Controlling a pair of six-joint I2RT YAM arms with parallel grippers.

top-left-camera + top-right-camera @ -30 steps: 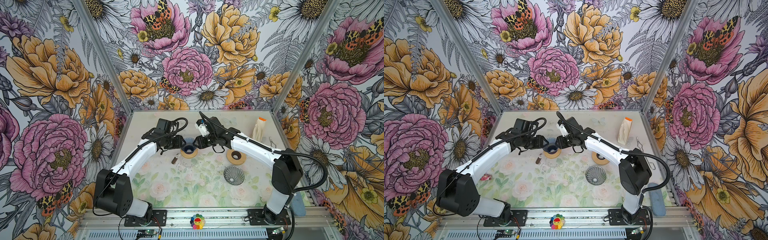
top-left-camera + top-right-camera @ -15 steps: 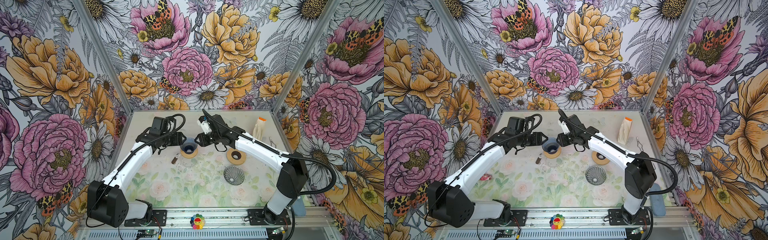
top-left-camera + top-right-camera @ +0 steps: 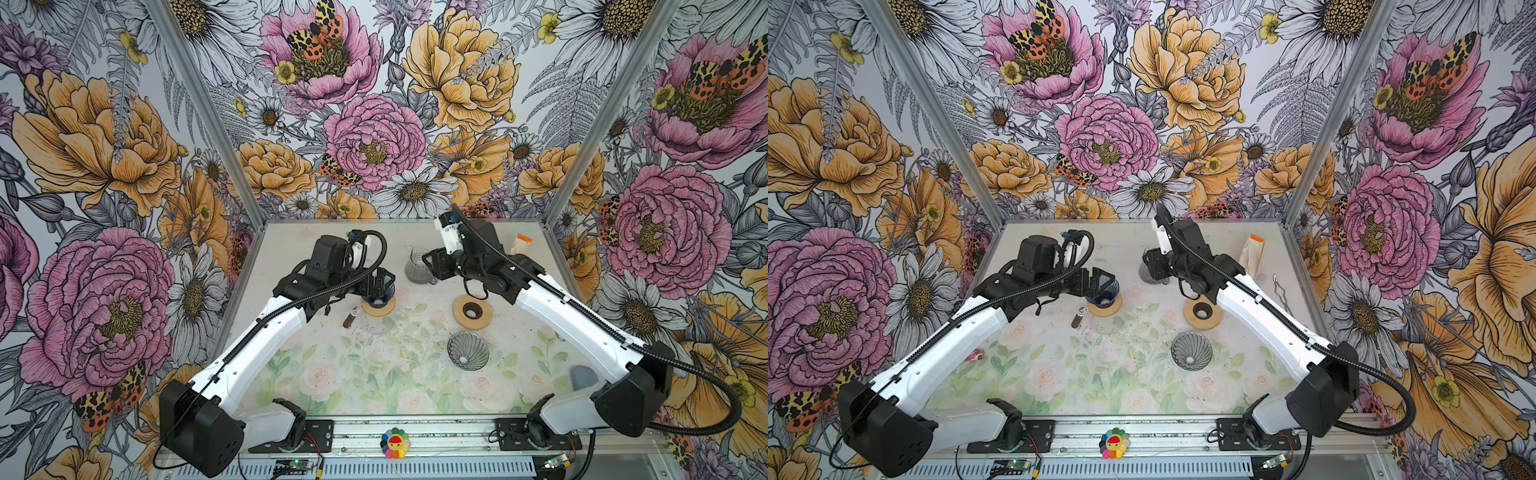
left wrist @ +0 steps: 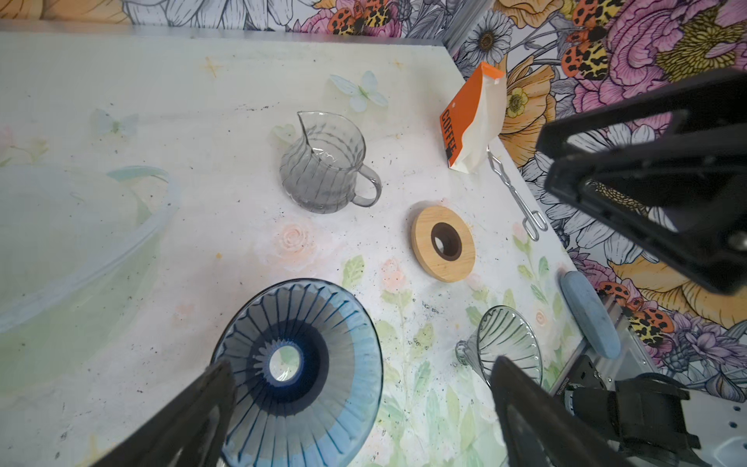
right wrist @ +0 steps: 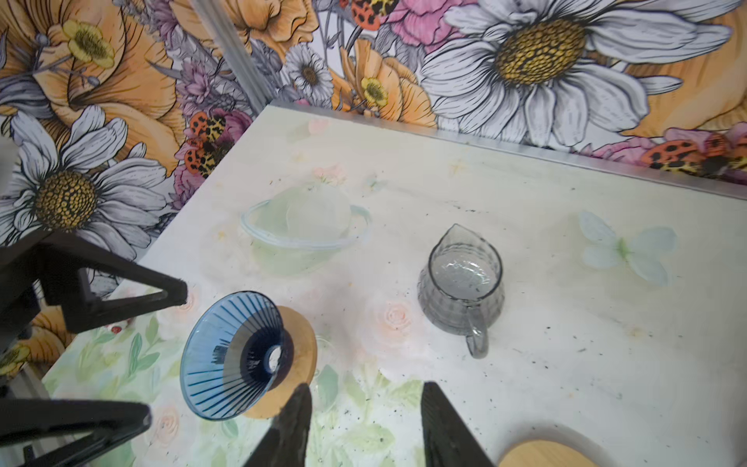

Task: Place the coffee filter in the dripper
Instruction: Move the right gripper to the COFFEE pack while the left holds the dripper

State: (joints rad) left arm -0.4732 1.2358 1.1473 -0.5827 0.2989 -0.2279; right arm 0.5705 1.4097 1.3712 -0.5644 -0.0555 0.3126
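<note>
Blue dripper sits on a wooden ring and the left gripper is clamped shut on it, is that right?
Not quite: the left gripper is open, jaws spread wide, as the left wrist view shows. The blue dripper does sit on a wooden ring.

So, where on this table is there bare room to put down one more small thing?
The widest bare patch of the table is the front middle, in front of the clear ribbed glass dripper. A narrower strip runs behind the grey glass pitcher, at the far edge. Crowded: around the blue glass dripper, at the open left gripper.
</note>
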